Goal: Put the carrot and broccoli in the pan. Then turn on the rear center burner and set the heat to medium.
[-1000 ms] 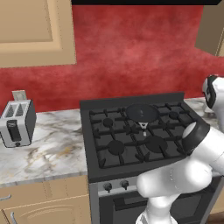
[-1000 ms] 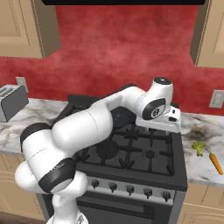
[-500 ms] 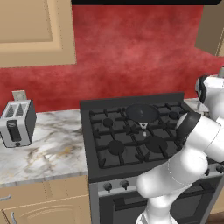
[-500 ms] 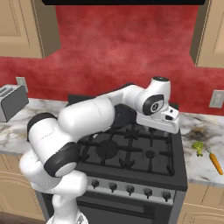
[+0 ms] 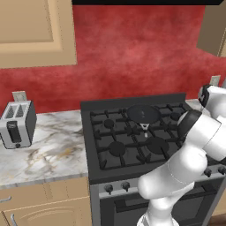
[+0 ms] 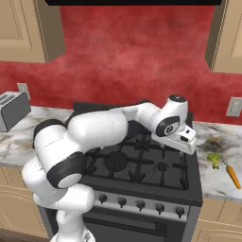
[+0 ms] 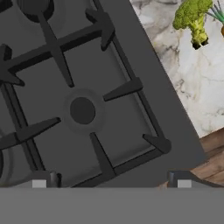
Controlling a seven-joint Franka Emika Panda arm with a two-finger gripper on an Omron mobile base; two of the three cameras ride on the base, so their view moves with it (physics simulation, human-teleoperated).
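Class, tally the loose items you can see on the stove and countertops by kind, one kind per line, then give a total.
Vegetables: 2, the broccoli and the carrot
Cookware: 1, the pan
Appliances: 1, the toaster
Total: 4

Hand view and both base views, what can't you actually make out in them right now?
- Carrot: in the hand view the top right edge cuts it off, leaving a sliver of green top.
- Pan: in the right base view the arm covers it.
- Tool: in the hand view, just the two tips, set wide apart, nothing between them.
- Stove knobs: markings too small to read.
- Broccoli: clear on the counter.
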